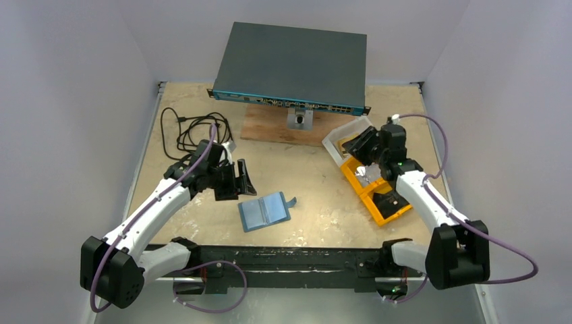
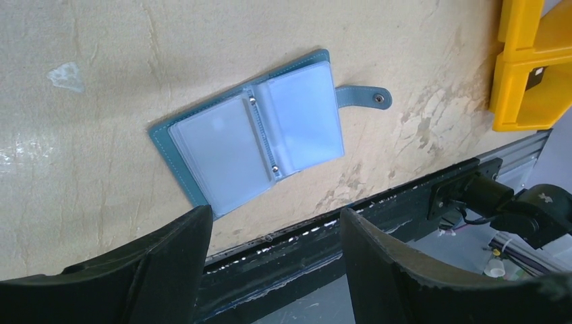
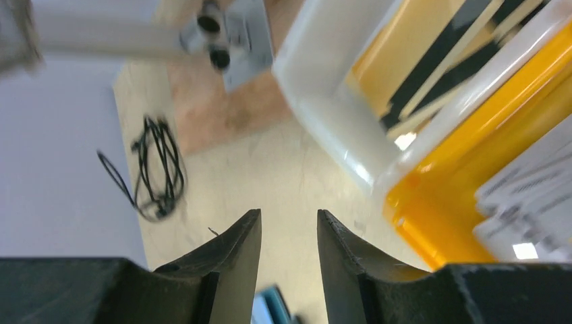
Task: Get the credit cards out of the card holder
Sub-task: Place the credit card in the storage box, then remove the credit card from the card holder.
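Top external shows the card holder (image 1: 264, 211) lying open.

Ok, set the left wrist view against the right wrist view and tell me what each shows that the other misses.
Left wrist only: the whole card holder, open flat on the table, clear pockets up, snap tab out to the side, ahead of the open left gripper. Right wrist only: the clear tub, pale cards in the orange bin, a cable coil, and the open, empty right gripper. Both: that bin and the table. A teal sliver at the right wrist view's bottom edge may be the card holder.
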